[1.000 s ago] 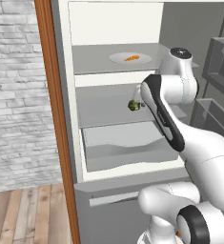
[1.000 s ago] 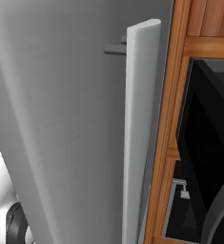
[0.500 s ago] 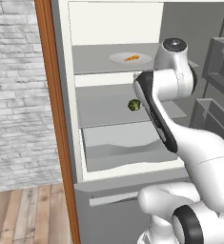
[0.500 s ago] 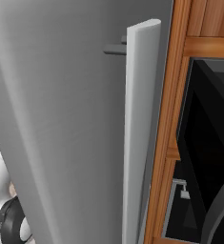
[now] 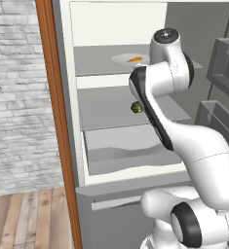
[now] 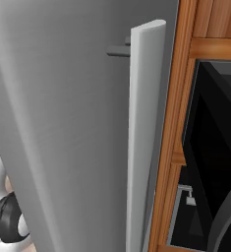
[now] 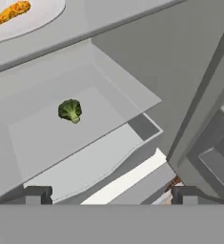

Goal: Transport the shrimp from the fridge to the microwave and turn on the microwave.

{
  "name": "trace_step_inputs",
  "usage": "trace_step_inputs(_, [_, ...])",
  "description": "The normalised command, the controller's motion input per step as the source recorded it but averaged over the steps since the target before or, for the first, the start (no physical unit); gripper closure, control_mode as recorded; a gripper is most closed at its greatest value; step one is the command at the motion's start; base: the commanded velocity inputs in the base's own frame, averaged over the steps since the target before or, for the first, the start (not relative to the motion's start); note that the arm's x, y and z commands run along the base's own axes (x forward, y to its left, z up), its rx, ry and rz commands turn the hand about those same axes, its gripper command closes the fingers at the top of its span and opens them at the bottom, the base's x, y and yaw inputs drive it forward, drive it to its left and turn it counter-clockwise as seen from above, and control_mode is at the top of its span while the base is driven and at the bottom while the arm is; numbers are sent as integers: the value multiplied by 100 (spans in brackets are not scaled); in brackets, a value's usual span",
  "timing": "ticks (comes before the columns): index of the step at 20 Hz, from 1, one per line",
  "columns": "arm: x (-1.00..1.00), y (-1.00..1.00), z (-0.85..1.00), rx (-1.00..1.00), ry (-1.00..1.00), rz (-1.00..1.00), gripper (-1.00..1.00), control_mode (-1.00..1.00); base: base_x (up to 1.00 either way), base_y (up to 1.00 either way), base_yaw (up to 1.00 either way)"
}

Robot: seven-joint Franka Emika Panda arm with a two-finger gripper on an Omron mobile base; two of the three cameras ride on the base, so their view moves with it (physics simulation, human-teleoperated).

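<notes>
Open fridge (image 5: 116,63), shrimp (image 7: 9,12) on plate (image 7: 35,16), spread pincer (image 7: 111,195) well apart

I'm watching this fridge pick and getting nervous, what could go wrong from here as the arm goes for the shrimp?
1. The shrimp lies on a white plate on the upper shelf, while the open gripper points lower; it might grab the broccoli on the shelf below instead.
2. The shrimp is tiny on a flat plate, so the fingertips may push the plate or miss.
3. The arm's elbow sits close to the fridge shelves and could bump them.
</notes>
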Motion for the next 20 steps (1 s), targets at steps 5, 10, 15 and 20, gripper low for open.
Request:
trace_step_inputs(5, [6,0,8,-12,-1,-5,-100,-100,0,0,0])
trace_step_inputs(10, [24,0,30,-6,0,-1,-100,-100,0,0,0])
trace_step_inputs(15, [25,0,40,-2,-5,0,-100,-100,0,0,0])
trace_step_inputs(20, [35,0,14,0,-13,0,-100,-100,0,0,0])
